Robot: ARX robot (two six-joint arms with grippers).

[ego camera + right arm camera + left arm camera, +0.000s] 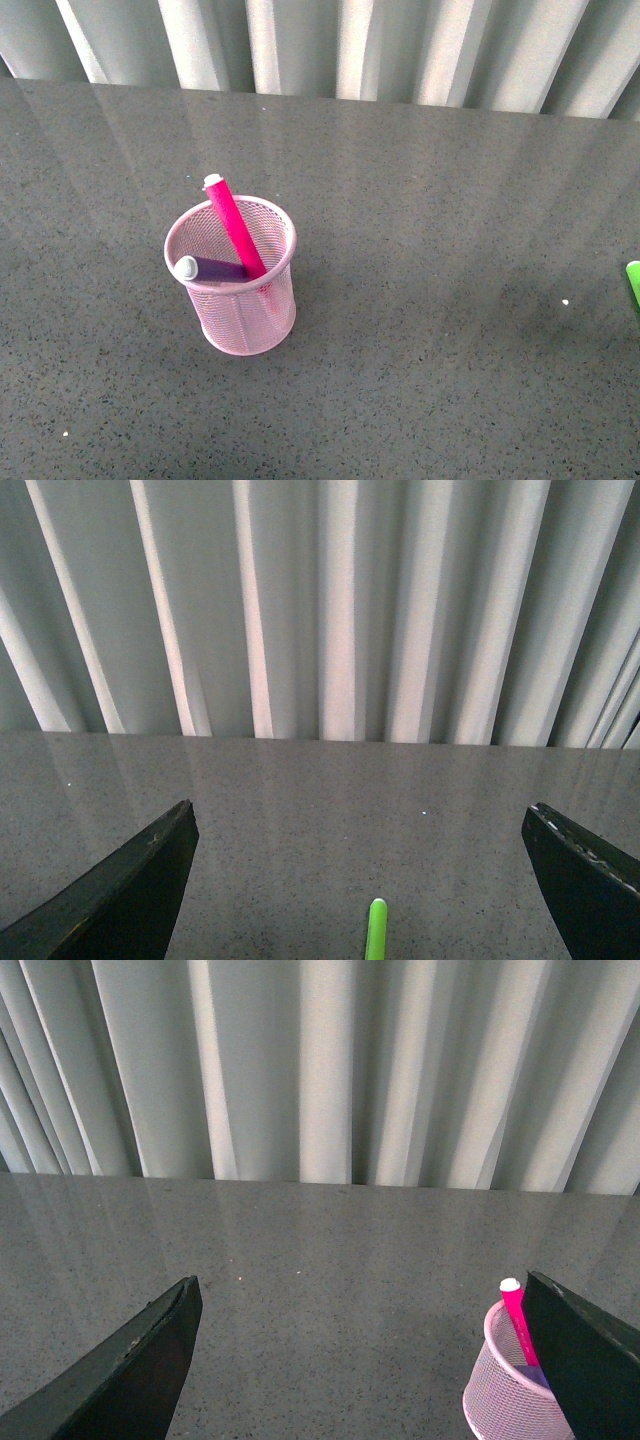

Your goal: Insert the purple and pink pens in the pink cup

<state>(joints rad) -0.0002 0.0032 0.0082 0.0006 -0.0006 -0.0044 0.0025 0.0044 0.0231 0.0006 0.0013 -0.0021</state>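
No writing is legible; the pink cup point(240, 300) stands left of centre on a speckled grey table point(450, 200), pink pen point(235, 228) and purple pen point(210, 268) inside; pale curtain point(400, 50) behind; green marker point(634, 280) at right edge; both grippers point(360, 1360) point(360, 880) spread wide, empty.

Two pens in the cup, left of centre on the table.

The cup point(238, 315) stands upright on the table point(440, 200). Inside it one pen point(233, 224) leans toward the far-left rim, the other pen point(212, 269) rests against the near-left rim. A third marker point(634, 281) lies far right, well apart. A curtain point(330, 45) hangs behind the table.
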